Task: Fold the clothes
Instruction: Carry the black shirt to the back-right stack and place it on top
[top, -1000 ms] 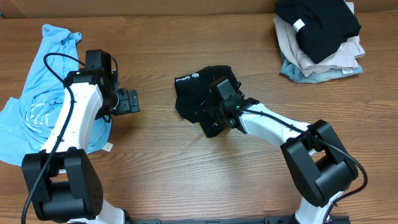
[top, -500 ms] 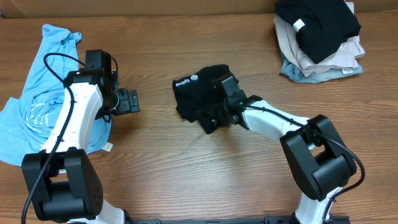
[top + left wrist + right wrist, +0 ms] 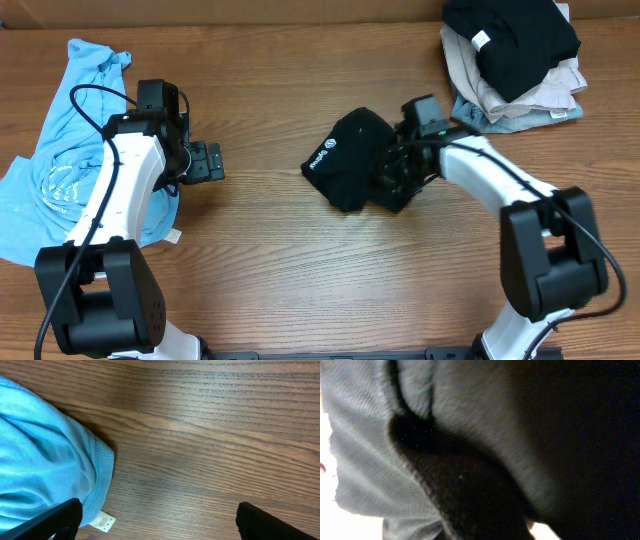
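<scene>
**Item: black shirt, folded into a small packet**

Location: the black shirt [image 3: 348, 168] lies on the wooden table [image 3: 300, 270], well to the left of the folded pile [image 3: 512, 60] and nearer the robot than it. It sits as a flattish packet. A white logo [image 3: 325, 157] shows on the side turned away from the pile.

Condition: folded fairly compactly, with a smooth panel bearing the logo and no collar or sleeve to be made out. By appearance the folding is done, and the cloth is being moved toward the pile.

Handling (a judgement): soft, light, limp cloth. It will sag and drape from any single hold and will not keep a shape. It is not fragile, and it looks likely to drag on the wood grain rather than slide.

Where to hold: an outer edge or hem, pinched through all the layers. A grip on one layer only would pull the packet open.

Right gripper [image 3: 393, 180]: pressed into the side of the shirt that faces the pile. Its wrist camera shows only dark knit close up (no fingers are discernible), but the jaws are closed on cloth.

Left gripper [image 3: 207, 162]: far from the pile, beyond the shirt, over bare wood with its jaws spread wide and holding nothing. It hangs just beside a light-blue garment [image 3: 60, 160].
</scene>
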Motion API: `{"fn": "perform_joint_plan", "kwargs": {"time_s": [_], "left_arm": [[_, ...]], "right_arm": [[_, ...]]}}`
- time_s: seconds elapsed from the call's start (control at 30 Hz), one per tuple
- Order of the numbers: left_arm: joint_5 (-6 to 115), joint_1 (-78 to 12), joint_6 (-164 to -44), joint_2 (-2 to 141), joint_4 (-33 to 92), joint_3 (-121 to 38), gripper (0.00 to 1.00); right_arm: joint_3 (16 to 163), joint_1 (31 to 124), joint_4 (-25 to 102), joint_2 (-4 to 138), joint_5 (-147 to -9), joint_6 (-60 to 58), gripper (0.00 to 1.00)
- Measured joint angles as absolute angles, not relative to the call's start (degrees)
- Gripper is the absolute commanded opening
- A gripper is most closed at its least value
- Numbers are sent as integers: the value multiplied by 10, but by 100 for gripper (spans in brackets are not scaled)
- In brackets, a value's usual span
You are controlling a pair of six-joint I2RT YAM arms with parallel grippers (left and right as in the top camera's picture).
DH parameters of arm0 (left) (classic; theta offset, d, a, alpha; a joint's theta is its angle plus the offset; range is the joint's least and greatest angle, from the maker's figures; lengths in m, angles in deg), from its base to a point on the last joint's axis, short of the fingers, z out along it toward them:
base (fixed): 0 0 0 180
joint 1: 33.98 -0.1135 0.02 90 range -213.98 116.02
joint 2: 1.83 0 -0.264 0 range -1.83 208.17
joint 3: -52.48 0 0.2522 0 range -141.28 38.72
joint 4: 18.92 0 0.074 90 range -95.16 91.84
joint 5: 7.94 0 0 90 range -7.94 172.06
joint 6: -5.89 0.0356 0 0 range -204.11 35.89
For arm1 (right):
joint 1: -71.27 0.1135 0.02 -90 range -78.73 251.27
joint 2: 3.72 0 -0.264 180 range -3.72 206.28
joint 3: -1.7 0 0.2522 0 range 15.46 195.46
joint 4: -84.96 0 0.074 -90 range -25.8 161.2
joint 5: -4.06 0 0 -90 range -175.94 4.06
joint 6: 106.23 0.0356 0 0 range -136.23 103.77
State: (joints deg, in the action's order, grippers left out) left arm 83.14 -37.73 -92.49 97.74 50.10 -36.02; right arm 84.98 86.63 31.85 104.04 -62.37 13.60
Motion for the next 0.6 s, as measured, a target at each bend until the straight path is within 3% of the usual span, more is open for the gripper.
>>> {"fn": "perform_joint_plan", "kwargs": {"time_s": [0.6], "left_arm": [[831,-377,-925,977,501,-360,100]], "right_arm": [[1086,855,116,1016,-624,-46,4]]}}
